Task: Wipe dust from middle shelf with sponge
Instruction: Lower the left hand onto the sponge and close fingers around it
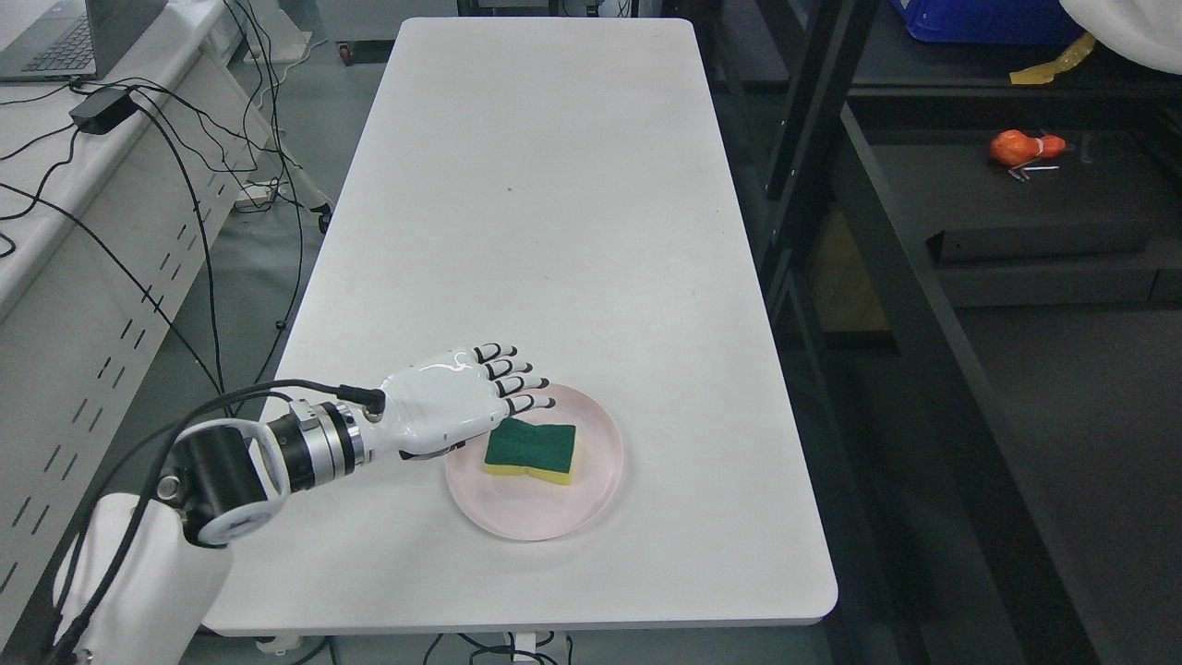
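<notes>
A sponge [532, 450], green on top and yellow below, lies on a pink plate [591, 499] near the front of the white table [545, 212]. My left hand [499, 392] is white with black finger joints. It hovers over the plate's left rim, just left of and above the sponge, palm down. Its fingers are stretched out and hold nothing. The black shelf unit [933, 277] stands to the right of the table. The right arm is out of view.
An orange object [1023, 148] and metal tools lie on the shelf at the upper right. A blue bin [988, 20] sits at the back of the shelf. A desk with a laptop [55, 42], a power brick and cables stands at the left.
</notes>
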Motion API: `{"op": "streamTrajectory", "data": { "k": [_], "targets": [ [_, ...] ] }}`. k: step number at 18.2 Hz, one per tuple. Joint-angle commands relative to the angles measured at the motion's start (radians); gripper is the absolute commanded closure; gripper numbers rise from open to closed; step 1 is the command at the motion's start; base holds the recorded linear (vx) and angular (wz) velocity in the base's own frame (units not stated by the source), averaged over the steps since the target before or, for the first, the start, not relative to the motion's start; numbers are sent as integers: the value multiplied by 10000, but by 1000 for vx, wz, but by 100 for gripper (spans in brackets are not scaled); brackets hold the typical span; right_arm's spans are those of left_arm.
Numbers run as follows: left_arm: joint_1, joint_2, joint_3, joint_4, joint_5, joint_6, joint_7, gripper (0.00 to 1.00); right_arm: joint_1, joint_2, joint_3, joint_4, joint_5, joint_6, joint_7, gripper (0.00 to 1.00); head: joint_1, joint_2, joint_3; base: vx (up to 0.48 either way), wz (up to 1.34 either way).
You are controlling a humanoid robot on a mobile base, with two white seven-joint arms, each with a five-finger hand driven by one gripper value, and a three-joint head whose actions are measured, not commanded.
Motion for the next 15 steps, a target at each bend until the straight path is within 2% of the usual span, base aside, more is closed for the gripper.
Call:
{"op": "streamTrajectory", "data": {
  "k": [1, 9, 11, 15],
  "targets": [
    [-131, -509, -1308, 735, -520, 6, 38, 24, 5, -175, -2, -175, 0, 8, -8, 0, 0, 0, 0, 0, 0],
    [-39, -649, -1156, 843, -505, 36, -23, 37, 5, -175, -2, -175, 0, 8, -8, 0, 0, 0, 0, 0, 0],
    [53, -664, -743, 843, -245, 21, -23, 47, 5, -175, 14, -175, 0, 8, -8, 0, 0, 0, 0, 0, 0],
    [666, -710, 24, 843, 1716, -10, -8, 73, 5, -175, -2, -175, 0, 8, -8, 0, 0, 0, 0, 0, 0]
  ]
}}
